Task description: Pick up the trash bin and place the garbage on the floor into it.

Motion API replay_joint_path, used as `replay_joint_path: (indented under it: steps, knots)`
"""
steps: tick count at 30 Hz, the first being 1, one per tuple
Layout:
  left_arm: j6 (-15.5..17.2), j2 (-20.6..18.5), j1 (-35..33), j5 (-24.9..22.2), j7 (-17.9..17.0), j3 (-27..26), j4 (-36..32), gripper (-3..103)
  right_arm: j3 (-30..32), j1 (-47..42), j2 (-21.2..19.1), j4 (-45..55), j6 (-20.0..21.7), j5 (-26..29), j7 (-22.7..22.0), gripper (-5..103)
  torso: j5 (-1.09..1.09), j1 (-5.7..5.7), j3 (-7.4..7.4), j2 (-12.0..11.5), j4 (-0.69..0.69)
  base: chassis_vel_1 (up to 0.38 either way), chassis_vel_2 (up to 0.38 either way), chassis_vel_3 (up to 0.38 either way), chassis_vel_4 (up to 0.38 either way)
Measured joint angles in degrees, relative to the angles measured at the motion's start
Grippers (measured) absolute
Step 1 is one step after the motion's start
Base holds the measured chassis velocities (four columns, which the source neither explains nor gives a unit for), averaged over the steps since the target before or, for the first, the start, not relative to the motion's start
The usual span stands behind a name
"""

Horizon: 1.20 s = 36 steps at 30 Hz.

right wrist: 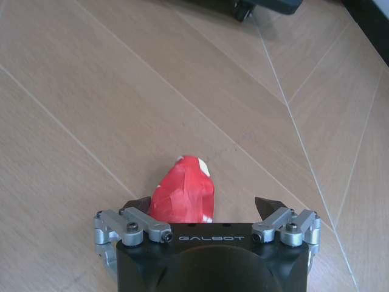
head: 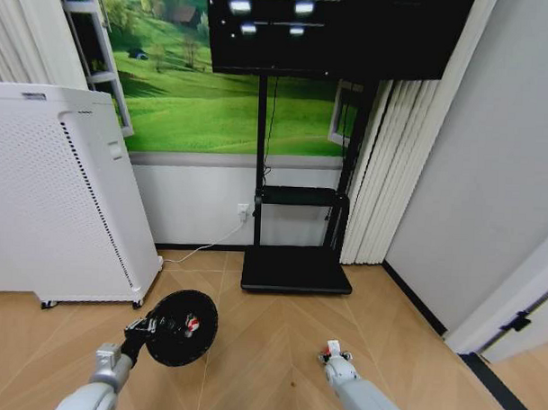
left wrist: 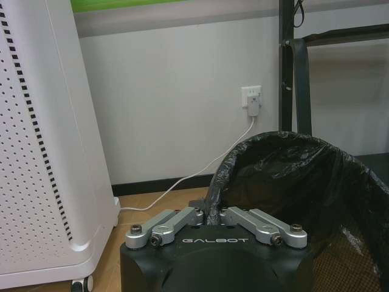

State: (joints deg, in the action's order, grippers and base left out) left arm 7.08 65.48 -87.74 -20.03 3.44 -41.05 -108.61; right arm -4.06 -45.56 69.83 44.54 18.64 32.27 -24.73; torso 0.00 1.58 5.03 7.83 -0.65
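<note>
Spreading wide around the crumpled red-and-white wrapper (right wrist: 182, 196), light and crushable, the right claw (right wrist: 206, 210) sits beside the trash bin (head: 183, 326), whose rim the left claw (left wrist: 214, 218) pinches.

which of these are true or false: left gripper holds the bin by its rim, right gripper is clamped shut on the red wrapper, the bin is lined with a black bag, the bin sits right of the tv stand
1. The left gripper holds the trash bin by its rim. True.
2. The right gripper is clamped shut on the red wrapper. False: it is open, with the wrapper lying on the floor between its fingers.
3. The bin is lined with a black bag. True.
4. The bin sits right of the TV stand. False: it is to the left of it, near the white appliance.
</note>
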Motion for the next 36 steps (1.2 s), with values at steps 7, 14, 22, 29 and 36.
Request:
replay_joint_path:
  steps: [7,14,22,29,36]
  knots:
    - [-0.31,0.06,-0.1,0.08,-0.01,-0.02,0.34,4,-0.66,0.56,0.45,-1.48,1.39,-0.48,-0.07,72,-0.01,0.0,0.0,0.0,0.01,0.0,0.0,0.0,0.0]
    - [-0.73,0.12,-0.31,0.23,0.0,-0.19,0.69,4,-0.45,0.78,0.7,-2.32,1.16,-1.02,1.89,55,-0.03,0.0,-0.01,0.0,-0.01,0.0,0.0,0.0,0.0]
    - [-0.85,0.24,-0.2,0.33,0.0,-0.11,0.93,4,-0.29,0.54,0.26,-2.27,0.48,-1.04,3.0,48,0.0,-0.01,0.0,0.0,0.01,0.0,0.0,0.0,0.0]
    - [-0.85,0.65,1.07,0.49,-0.13,1.12,1.25,4,-0.43,-2.41,-3.35,5.28,3.6,2.28,0.9,48,0.06,0.0,0.01,-0.01,0.01,0.0,0.0,0.0,0.0]
    - [-0.28,0.95,4.57,0.46,-0.29,3.9,2.52,4,0.6,-4.75,-10.6,15.89,5.53,7.53,-2.55,48,0.03,0.0,0.01,-0.01,-0.02,0.0,0.0,0.0,0.0]
